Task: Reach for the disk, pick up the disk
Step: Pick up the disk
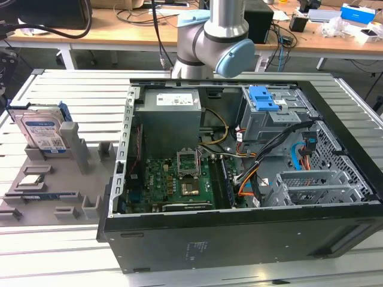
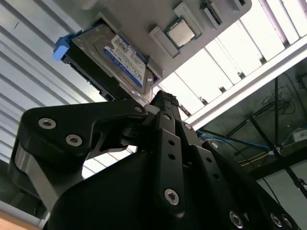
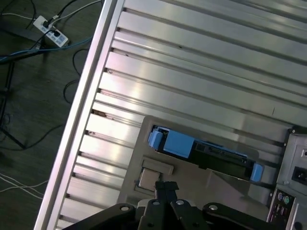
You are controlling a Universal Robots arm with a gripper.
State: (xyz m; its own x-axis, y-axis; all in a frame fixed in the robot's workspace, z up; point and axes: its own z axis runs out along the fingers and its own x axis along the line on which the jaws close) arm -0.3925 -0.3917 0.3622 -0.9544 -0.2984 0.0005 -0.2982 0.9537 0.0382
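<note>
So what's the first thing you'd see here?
The big black computer case lies open in the middle of the exterior view, its green circuit board showing. At the exterior view's left, the disk stands upright in a grey holder; in the first wrist view the gripper is near it, not touching.

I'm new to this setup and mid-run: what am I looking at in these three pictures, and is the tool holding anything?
The exterior view takes in most of the bench. A grey robot arm stands behind an open computer case on a slatted metal table. At the exterior view's left, the disk stands on edge in a grey holder. The two wrist cameras ride on the arm, so in both wrist views the black tool juts into the picture. It hangs apart from the disk, looks shut, and holds nothing.
</note>
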